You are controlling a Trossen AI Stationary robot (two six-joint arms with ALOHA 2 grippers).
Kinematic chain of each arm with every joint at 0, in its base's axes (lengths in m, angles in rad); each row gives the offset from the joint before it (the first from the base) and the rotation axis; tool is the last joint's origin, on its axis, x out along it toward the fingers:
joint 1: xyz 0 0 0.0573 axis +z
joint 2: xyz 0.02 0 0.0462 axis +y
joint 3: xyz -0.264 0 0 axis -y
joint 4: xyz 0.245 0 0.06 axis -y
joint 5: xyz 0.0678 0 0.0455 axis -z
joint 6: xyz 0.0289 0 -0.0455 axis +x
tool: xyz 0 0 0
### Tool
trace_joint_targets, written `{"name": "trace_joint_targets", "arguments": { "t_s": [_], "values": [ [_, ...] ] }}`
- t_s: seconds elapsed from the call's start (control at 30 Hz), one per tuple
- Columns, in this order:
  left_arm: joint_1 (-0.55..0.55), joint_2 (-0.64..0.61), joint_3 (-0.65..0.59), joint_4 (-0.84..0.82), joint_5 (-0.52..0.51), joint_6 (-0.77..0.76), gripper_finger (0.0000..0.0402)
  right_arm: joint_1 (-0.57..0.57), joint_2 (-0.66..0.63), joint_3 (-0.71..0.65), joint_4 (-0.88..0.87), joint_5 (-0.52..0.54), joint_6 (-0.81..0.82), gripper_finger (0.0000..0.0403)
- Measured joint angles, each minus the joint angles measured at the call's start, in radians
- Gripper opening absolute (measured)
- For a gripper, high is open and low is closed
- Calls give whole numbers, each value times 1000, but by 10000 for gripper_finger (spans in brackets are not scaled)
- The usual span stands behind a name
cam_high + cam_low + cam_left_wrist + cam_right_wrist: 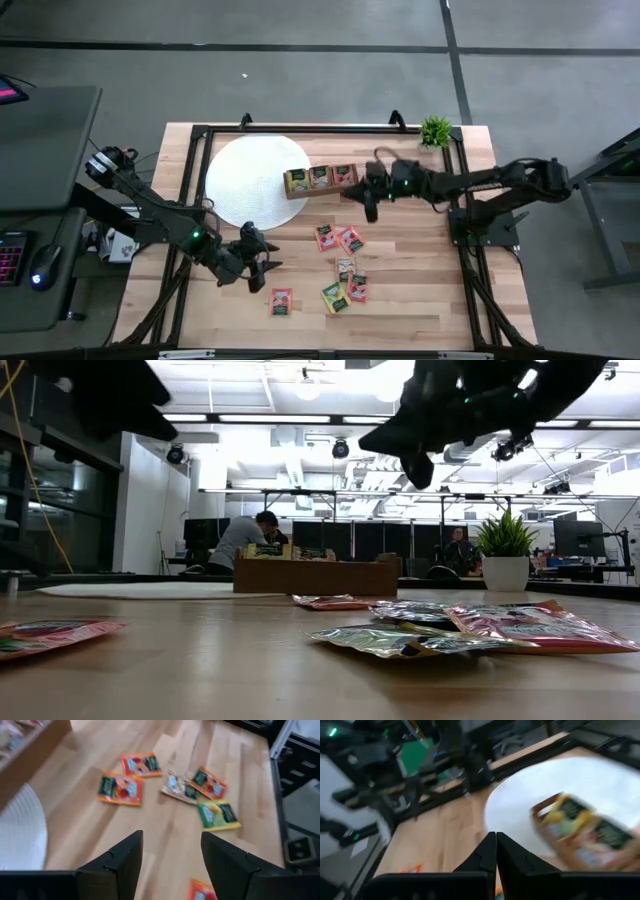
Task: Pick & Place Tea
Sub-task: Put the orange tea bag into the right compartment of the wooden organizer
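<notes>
Wooden tray [320,181] holding tea packets, right gripper [371,212] clenched empty beside it, left gripper [262,262] released near loose packets [345,268].

Two black jointed arms [150,205], small green indicator lights, loose black cables, broad matte-black tapered fingers [122,865]

The wooden worktop [410,300] carries a white round mat [245,180] at its upper left. A brown tray [320,181] with tea packets in it lies across the mat's right edge. A small green plant [436,130] stands at the far right corner. Loose packets [345,268] lie scattered in the middle, and one red packet [281,301] lies apart, nearer the left gripper [262,262]. The right gripper [368,206] hangs just right of the tray.
</notes>
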Motion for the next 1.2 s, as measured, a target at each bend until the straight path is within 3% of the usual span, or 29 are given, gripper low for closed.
{"name": "trace_joint_targets", "arguments": {
  "t_s": [0.1,0.23,0.37,0.63,1.0,1.2],
  "values": [
    [-50,2,0,-6,-1,-67,198,96,8,9,-37,64,5,5],
    [-127,40,0,-8,-12,-184,198,195,25,97,-217,121,-36,2],
    [-202,102,1,20,-40,-313,198,264,100,257,-420,83,-132,1],
    [-293,250,1,112,-44,-547,198,337,443,646,-767,-118,-355,1],
    [-415,329,0,133,-7,-773,198,406,846,1139,-947,-166,-548,0],
    [-436,331,0,125,8,-798,198,426,997,1323,-995,-185,-638,0]
  ]
}}
